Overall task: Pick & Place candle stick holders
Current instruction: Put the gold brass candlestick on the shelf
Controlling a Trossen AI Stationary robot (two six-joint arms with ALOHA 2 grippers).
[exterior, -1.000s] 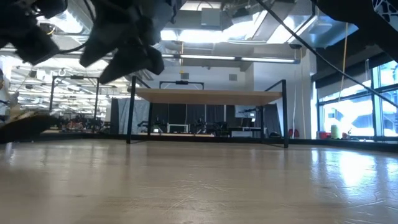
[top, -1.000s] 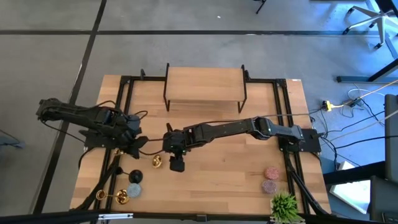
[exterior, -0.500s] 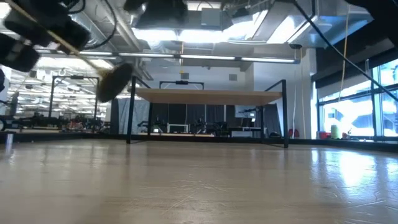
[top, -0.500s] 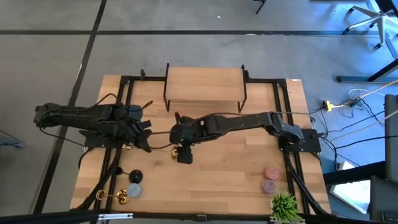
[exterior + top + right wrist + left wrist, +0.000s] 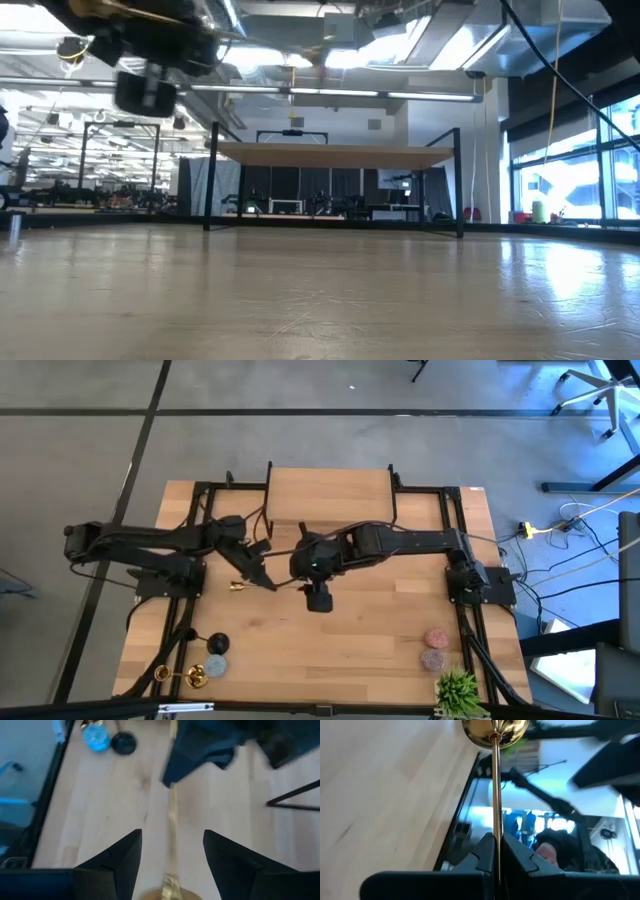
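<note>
I see the left gripper (image 5: 495,851) clamped on the thin stem of a gold candle stick holder (image 5: 495,780), carried in the air just in front of the raised wooden shelf (image 5: 328,495). The right gripper (image 5: 172,857) hangs beside it with jaws apart, holding nothing. A second candle stick holder (image 5: 185,677) lies on the table (image 5: 380,650) well away from the shelf, near the front left corner.

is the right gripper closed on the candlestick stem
No: in the right wrist view the right gripper has its two fingers spread, and the candlestick stem runs between them untouched, gripped farther off by the left gripper.
</note>
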